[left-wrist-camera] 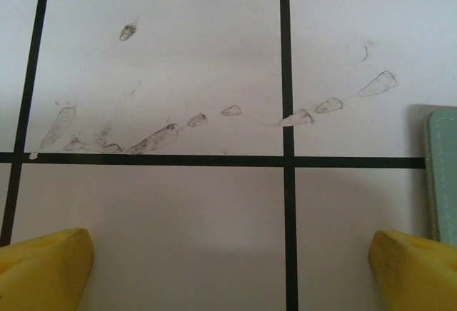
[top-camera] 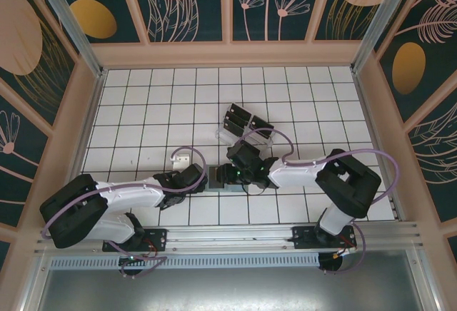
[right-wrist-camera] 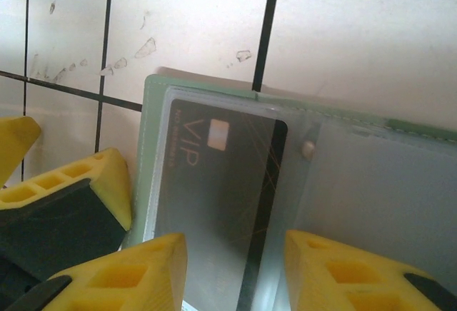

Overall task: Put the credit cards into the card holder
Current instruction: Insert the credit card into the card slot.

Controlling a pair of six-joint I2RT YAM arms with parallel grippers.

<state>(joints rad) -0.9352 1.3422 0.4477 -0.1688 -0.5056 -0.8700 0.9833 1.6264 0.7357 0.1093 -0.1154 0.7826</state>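
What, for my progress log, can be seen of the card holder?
The card holder lies open on the white tiled table: a pale green edge, clear plastic sleeves, a small stud near the middle. A black card marked VIP shows through one sleeve. The right gripper hangs over it, jaws apart, touch unclear.

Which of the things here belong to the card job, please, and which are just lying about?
Job: card holder; VIP credit card in its clear sleeve; more credit cards further back on the table.
Lying about: clear stand with those cards; scuff marks on the tiles.
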